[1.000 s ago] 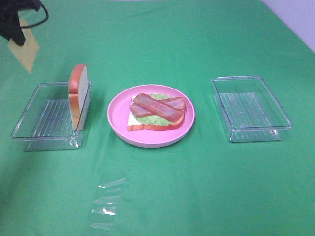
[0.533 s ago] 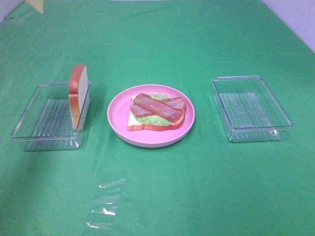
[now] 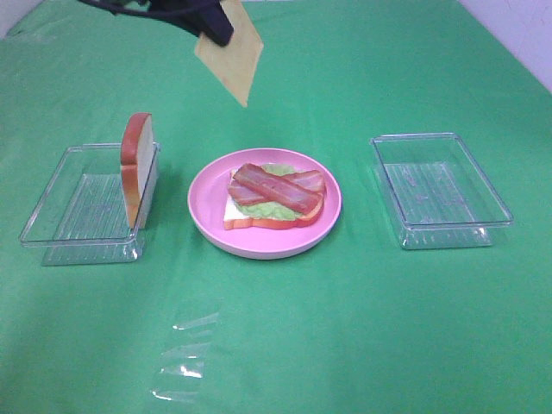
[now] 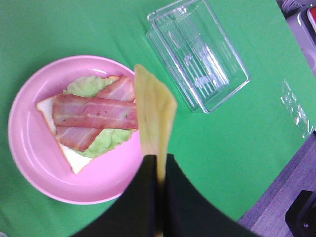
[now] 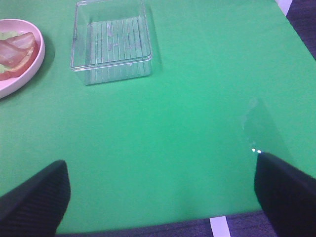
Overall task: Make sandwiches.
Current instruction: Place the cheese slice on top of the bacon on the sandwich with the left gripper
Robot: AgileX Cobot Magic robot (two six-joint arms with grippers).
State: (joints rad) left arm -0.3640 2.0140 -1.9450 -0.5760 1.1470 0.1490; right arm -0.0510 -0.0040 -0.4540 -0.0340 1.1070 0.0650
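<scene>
In the high view, the sandwich (image 3: 276, 197) lies half built at frame centre on the pink plate (image 3: 203, 216). Bottom bread, lettuce and two crossed bacon strips are in place. By my judgement, the cheese and the top slice are what is left to do. The cheese slice (image 3: 231, 60) hangs in the upper part of the frame, left of centre, clenched at one corner by the left tool (image 3: 211, 30) and well clear of the stack. At the left, the bread tray (image 3: 82, 216) holds only the top bread slice (image 3: 136, 168), which stands on edge against its right wall. At the right, the empty tray (image 3: 440, 194) holds nothing.

In the left wrist view, the tool's black fingers are closed on the cheese, which is seen nearly edge-on. It crosses the plate's right rim in the picture, with the stack at frame left. A clear tray at the upper right has nothing in it.

In the right wrist view, the right tool (image 5: 163, 197) is released. Its fingers sit in the two lower corners with nothing between them, above the bare green desk (image 5: 173, 123). The empty tray is at the upper left, and the plate's edge shows at the far left.
</scene>
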